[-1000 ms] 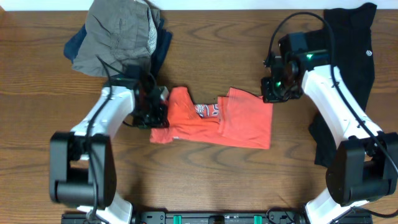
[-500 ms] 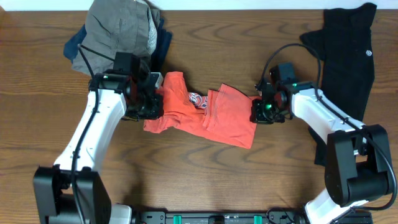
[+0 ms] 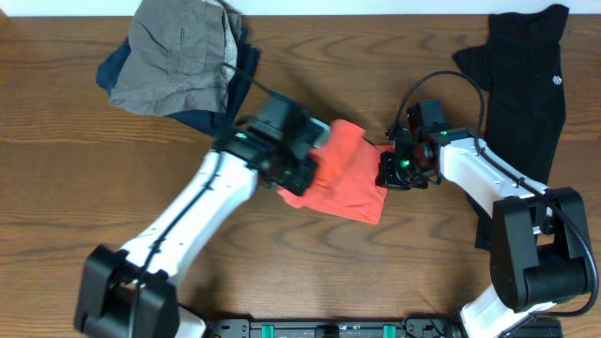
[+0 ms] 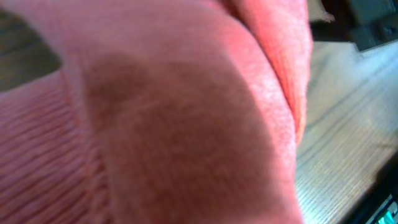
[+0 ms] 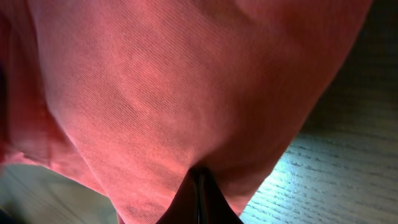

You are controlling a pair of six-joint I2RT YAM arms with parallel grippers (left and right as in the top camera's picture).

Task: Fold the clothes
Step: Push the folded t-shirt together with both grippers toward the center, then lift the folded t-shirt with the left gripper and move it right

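Observation:
The coral-red T-shirt (image 3: 349, 180) lies bunched at the table's middle, its left side doubled over to the right. My left gripper (image 3: 299, 169) is carrying the shirt's left edge above its middle; in the left wrist view coral fabric (image 4: 186, 112) fills the frame and hides the fingers, so the cloth is pinched. My right gripper (image 3: 388, 171) is at the shirt's right edge. In the right wrist view its dark fingertips (image 5: 200, 180) are shut on a fold of the coral cloth (image 5: 174, 87).
A grey-khaki garment (image 3: 174, 56) lies over a navy piece (image 3: 246, 73) at the back left. A black shirt (image 3: 526, 84) stretches down the right side, beside the right arm. Bare wooden table (image 3: 56, 188) shows at the left and front.
The left arm has swung right, carrying the shirt's left side over the middle so the white print is covered. The right gripper has moved a little down and left and holds the right edge.

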